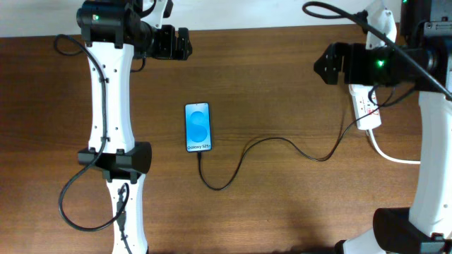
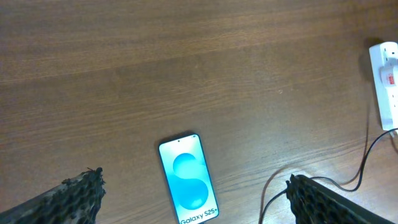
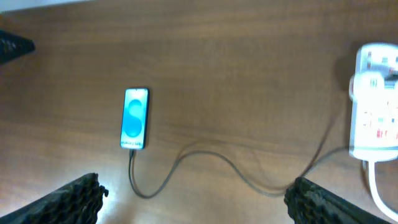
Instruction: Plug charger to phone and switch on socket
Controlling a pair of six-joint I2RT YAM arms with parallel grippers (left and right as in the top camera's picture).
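Observation:
The phone (image 1: pixel 198 128) lies flat mid-table, its blue screen lit; it also shows in the left wrist view (image 2: pixel 188 180) and the right wrist view (image 3: pixel 135 118). The thin black charger cable (image 1: pixel 268 143) runs from the phone's near end, curls across the wood and reaches the white socket strip (image 1: pixel 366 107) at the right. The strip also shows in the right wrist view (image 3: pixel 374 106) and the left wrist view (image 2: pixel 388 78). My left gripper (image 2: pixel 193 196) is open and empty, high at the far left. My right gripper (image 3: pixel 196 193) is open and empty, held beside the strip.
A thick white cord (image 1: pixel 392 154) leaves the strip toward the right edge. The arms' white links and black bases stand at both sides of the brown wooden table (image 1: pixel 282 70).

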